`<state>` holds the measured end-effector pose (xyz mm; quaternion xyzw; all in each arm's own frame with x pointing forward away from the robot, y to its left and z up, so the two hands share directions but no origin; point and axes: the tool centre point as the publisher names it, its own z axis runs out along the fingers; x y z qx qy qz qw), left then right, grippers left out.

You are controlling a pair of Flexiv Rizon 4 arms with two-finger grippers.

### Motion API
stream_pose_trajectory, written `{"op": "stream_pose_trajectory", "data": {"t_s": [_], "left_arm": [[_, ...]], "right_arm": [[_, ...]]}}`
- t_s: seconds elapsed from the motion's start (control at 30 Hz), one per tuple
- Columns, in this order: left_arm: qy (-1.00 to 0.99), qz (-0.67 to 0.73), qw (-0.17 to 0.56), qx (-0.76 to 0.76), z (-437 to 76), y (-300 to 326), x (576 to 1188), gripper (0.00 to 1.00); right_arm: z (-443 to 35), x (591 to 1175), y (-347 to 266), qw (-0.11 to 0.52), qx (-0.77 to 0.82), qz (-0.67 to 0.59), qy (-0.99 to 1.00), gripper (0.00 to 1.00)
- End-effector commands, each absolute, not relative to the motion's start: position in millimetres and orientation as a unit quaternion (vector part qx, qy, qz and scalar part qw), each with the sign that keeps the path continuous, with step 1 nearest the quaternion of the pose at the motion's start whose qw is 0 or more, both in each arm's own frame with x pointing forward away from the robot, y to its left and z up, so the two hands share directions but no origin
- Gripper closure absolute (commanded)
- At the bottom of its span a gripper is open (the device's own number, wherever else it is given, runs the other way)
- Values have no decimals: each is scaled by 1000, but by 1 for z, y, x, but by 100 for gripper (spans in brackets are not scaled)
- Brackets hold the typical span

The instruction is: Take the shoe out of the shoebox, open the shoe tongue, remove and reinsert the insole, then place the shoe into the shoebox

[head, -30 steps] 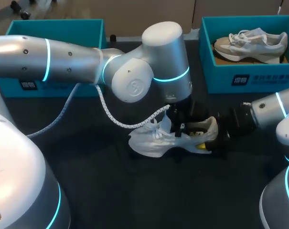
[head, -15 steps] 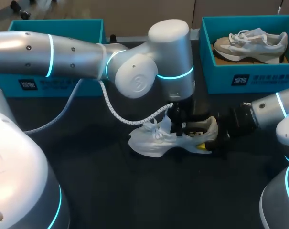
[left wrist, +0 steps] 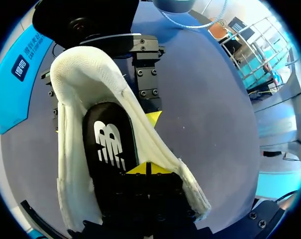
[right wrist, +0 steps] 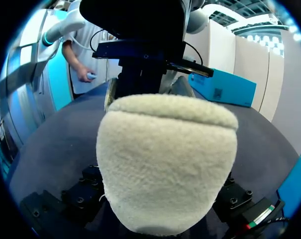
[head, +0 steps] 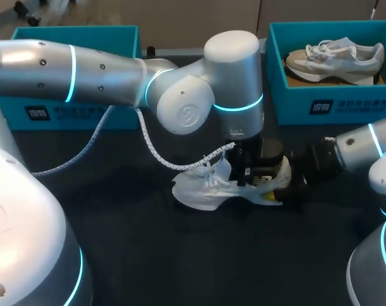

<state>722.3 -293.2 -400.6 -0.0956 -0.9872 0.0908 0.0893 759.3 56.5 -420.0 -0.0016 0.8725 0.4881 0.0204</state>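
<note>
tabletop [head: 148, 255] carries everything; shoebox [head: 71, 70] sits well behind the left hand, second shoebox [head: 320, 102] beyond the right hand with another shoe [head: 336, 57] in it

white shoe [head: 202, 191] is out of both boxes, on the tabletop between the two hands; right hand [head: 279, 183] is clamped on its heel from both sides

left hand [left wrist: 146, 168] is down in the shoe mouth, tips drawn together with only a hairline between; can't tell if anything is pinched there

insole [left wrist: 110, 144] is black, heel part bowed up off the bed just ahead of the left hand; tongue [head: 222, 167] stands up right beside it

handling, my read:
- shoe is light; knit upper is soft and folds under a squeeze; heel cup looks stiffest, so the heel clamp is the right hold
- insole is likely thin floppy foam; take it at the heel-end edge with a shallow pinch and peel slowly; expect it to bend and drag on the lining
- tongue is limp; grab near its top edge
</note>
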Motion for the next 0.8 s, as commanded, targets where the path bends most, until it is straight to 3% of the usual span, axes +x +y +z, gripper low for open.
{"op": "stream_pose_trajectory", "data": {"t_s": [0.03,0.13,0.8], "left_arm": [[-988,89,79,-95,-405,-295,720,71],[-989,88,75,-97,-407,-296,724,61],[-991,83,42,-100,-418,-300,734,51]], "right_arm": [[-424,758,60,20,-1,487,873,100],[-424,758,60,20,-1,487,873,100],[-424,758,60,20,-1,487,873,100]]}}
